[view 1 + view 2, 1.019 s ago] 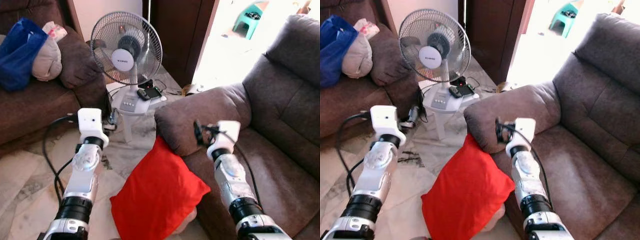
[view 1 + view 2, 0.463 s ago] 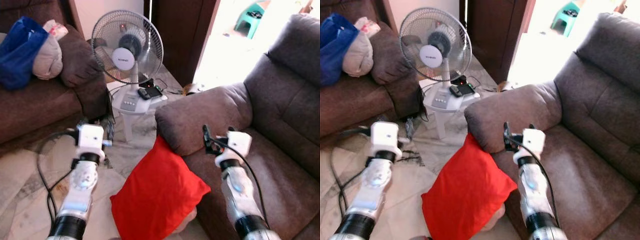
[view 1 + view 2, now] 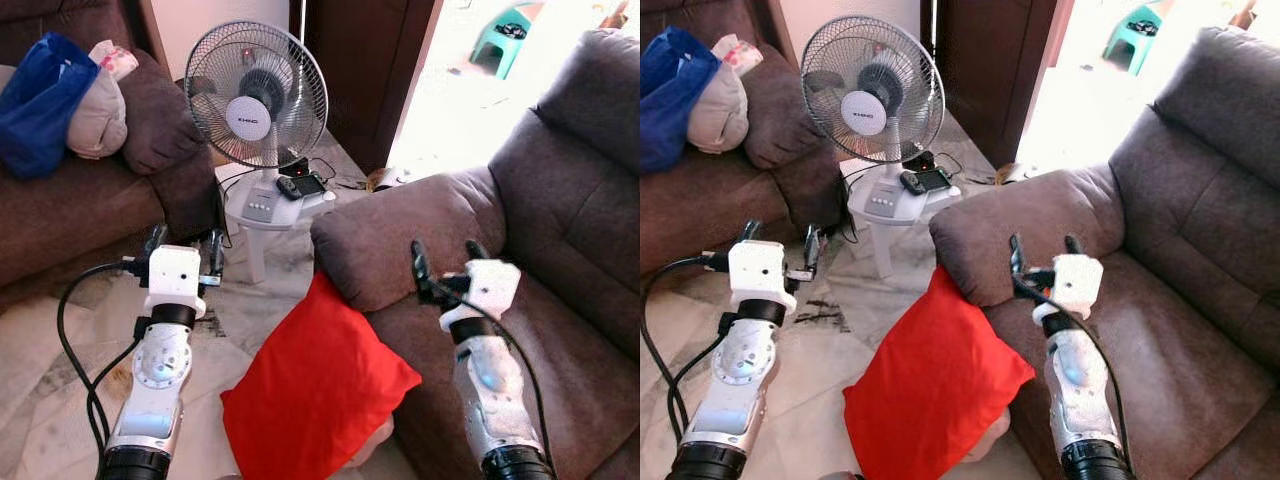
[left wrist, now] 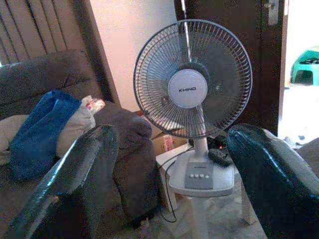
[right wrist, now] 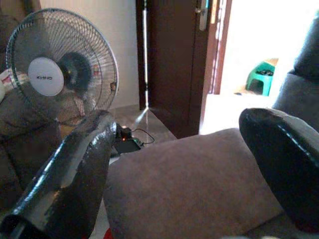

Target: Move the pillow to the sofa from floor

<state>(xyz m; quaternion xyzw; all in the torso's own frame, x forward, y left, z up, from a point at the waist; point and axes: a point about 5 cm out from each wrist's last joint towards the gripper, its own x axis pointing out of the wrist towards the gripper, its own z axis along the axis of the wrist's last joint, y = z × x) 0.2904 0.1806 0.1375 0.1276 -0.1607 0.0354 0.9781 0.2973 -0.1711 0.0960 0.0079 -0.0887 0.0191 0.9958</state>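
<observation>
While the smooth red square fabric pillow (image 3: 318, 392) leans on the plush brown sofa (image 3: 560, 260), both grippers' fingers (image 4: 75, 169) (image 5: 75, 169) gape empty.

The floor (image 3: 60, 350) is pale stone tile. A red pillow (image 3: 315, 390) lies on it, leaning against the front of the brown sofa (image 3: 560, 300). A small white stool (image 3: 265, 215) stands on the floor with a fan (image 3: 255, 95) on top. Black cables (image 3: 85, 330) lie across the tiles.

"KHIND" in dark letters on the white hub of the fan (image 4: 188, 89)
</observation>
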